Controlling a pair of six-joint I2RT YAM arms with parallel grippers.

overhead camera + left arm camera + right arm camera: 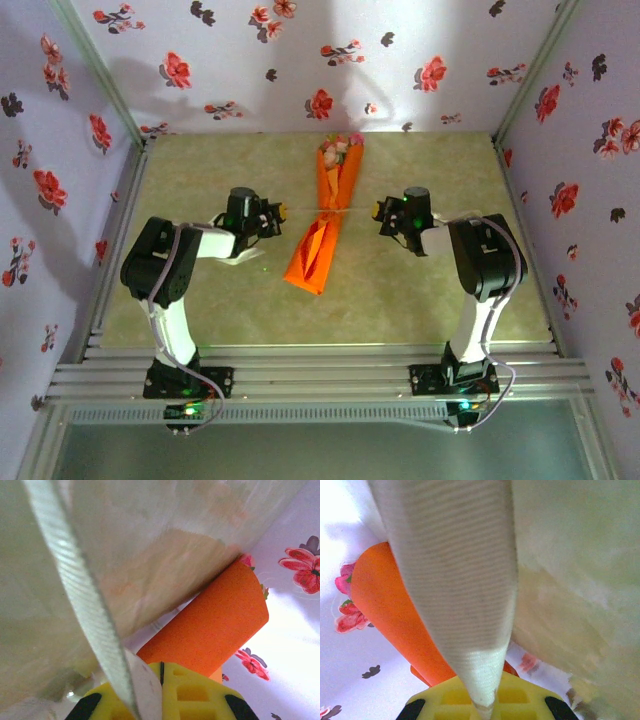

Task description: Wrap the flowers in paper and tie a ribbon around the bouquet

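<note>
Between the left gripper (276, 212) and the right gripper (381, 211) lies the bouquet (325, 225), its long side pointing front to back, flowers (338, 146) at the far end. Each gripper pinches one end of the ribbon (460, 580), which runs straight across its middle. Both sit equally near.

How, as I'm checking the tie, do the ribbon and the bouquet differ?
The ribbon is pale cream and thin; the bouquet is a thick orange cone. The ribbon runs sideways, stretched between the left gripper and right gripper, both shut on it; the bouquet lies lengthwise on the table, ungripped. Both are long, and they meet where the ribbon crosses the bouquet.
</note>
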